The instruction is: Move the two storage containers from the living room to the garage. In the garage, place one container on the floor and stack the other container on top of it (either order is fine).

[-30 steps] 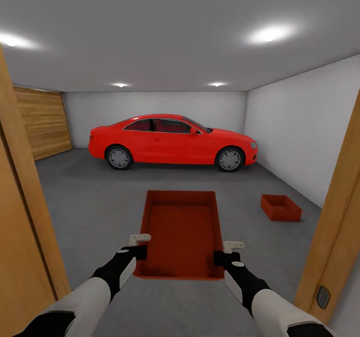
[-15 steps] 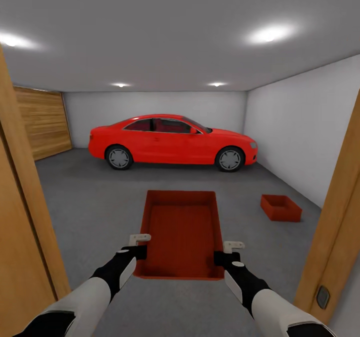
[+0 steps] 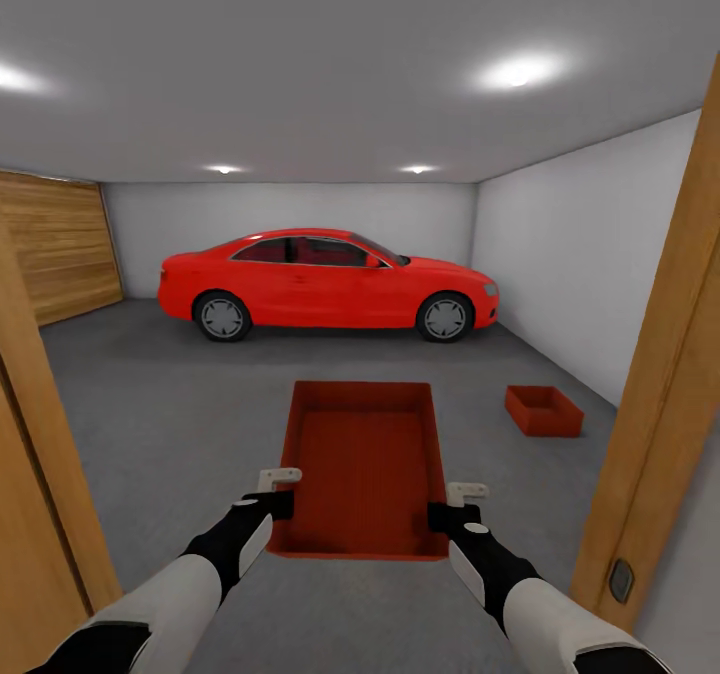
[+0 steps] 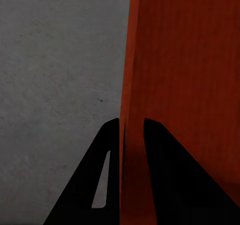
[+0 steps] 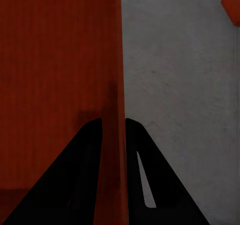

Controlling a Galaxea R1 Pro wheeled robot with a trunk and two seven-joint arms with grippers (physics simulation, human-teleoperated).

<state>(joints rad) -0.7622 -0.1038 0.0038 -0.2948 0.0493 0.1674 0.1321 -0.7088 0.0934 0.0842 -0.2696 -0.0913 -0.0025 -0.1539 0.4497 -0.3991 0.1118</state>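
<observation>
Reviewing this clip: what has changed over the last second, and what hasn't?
The camera moved, not the things: car, floor bin and door frame shifted in view, as if the robot turned slightly to the right in the doorway. Unchanged: left gripper and right gripper stay clamped on the carried bin.

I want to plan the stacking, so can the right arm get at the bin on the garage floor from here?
Probably not yet. The right gripper is shut on the carried bin, and the floor bin sits well ahead to the right, with bare concrete floor between.
</observation>
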